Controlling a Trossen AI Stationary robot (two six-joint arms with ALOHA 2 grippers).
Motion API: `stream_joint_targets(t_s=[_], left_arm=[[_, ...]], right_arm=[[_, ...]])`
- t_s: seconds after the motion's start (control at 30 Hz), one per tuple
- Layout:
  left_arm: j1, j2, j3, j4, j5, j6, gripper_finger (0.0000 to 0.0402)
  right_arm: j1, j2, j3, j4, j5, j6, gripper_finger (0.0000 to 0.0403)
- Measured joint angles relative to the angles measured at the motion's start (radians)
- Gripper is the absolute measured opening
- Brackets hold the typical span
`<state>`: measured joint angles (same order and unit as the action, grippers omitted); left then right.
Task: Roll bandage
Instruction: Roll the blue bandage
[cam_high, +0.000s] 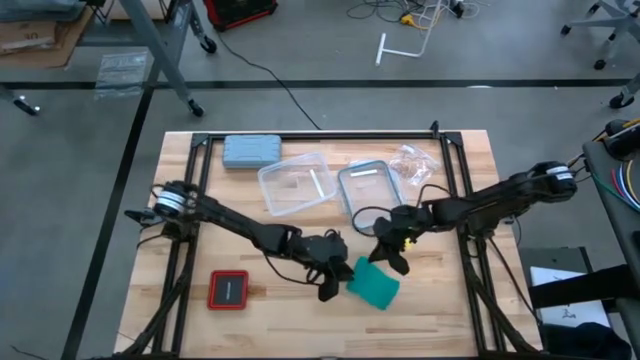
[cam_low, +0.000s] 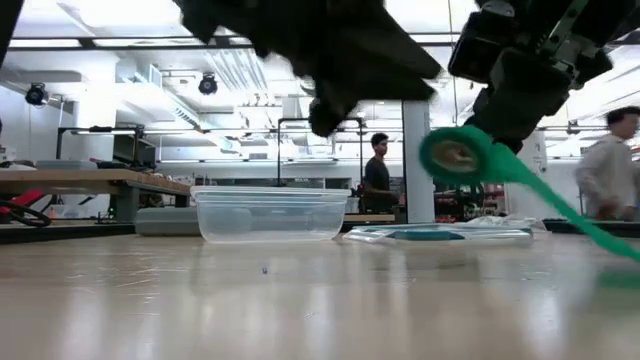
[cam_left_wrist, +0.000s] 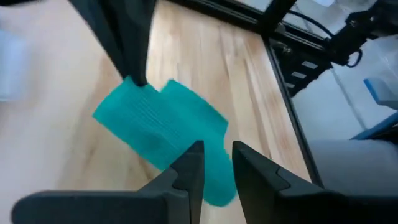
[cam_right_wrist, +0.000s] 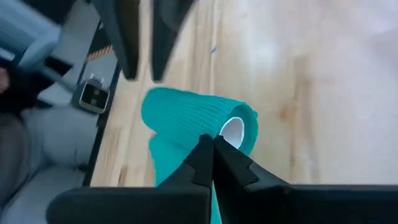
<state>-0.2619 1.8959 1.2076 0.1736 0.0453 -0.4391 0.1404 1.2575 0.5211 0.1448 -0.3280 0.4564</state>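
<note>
The bandage is teal stretchy cloth, partly wound into a roll (cam_low: 458, 155) around a white core (cam_right_wrist: 233, 130). Its loose band (cam_low: 580, 225) slants down to the table, where the flat part (cam_high: 376, 288) lies near the front edge. My right gripper (cam_high: 392, 250) is shut on the roll and holds it above the table. My left gripper (cam_left_wrist: 217, 163) hovers just left of the band and above it. Its fingers are a little apart and nothing is between them. My right gripper pinches the roll at its open end (cam_right_wrist: 219, 138), right beside the white core, between its two fingertips. The fingers slant down from the table's right. The roll hangs clear of the table, and its tail (cam_low: 600, 240) runs taut down to the tabletop.
At the back stand a clear plastic tub (cam_high: 295, 185), its lid (cam_high: 365, 187), a grey-blue case (cam_high: 250, 150) and a crumpled clear wrapper (cam_high: 412, 165). A red and black square device (cam_high: 228, 290) lies front left. Black frame rails (cam_high: 460, 190) border the work area. People move in the room behind.
</note>
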Motion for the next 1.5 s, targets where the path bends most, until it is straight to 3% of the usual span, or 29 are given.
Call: stream_joint_targets(t_s=[0.2,0.33,0.43,0.6,0.67,0.73,1.03,1.3,1.5], left_arm=[[-0.007,-0.138,0.000,-0.207,-0.139,0.020,0.0074],[-0.020,-0.197,-0.042,-0.162,-0.187,0.031,0.0074],[-0.036,-0.195,-0.158,0.068,-0.183,-0.023,0.0074],[-0.083,-0.076,-0.408,0.701,-0.259,-0.260,0.0062],[-0.102,-0.009,-0.442,0.921,-0.311,-0.289,0.0056],[-0.114,0.038,-0.440,1.017,-0.347,-0.300,0.0053],[-0.088,0.130,-0.374,1.012,-0.376,-0.423,0.0098],[-0.069,0.116,-0.429,0.959,-0.386,-0.541,0.0175],[-0.066,0.115,-0.448,0.965,-0.463,-0.557,0.0190]], right_arm=[[0.080,-0.109,-0.053,-0.013,0.294,0.068,0.0000],[0.165,-0.153,-0.074,-0.012,0.507,0.111,0.0000],[0.233,-0.163,-0.082,-0.012,0.665,0.164,0.0000],[0.316,-0.142,-0.086,-0.014,0.844,0.242,0.0000],[0.335,-0.126,-0.086,-0.014,0.908,0.274,0.0000],[0.347,-0.102,-0.085,-0.007,0.972,0.301,0.0000],[0.362,-0.002,-0.032,-0.002,1.092,0.332,0.0000],[0.386,-0.001,-0.006,-0.011,1.175,0.331,0.0000],[0.386,-0.009,-0.002,-0.010,1.177,0.332,0.0000]])
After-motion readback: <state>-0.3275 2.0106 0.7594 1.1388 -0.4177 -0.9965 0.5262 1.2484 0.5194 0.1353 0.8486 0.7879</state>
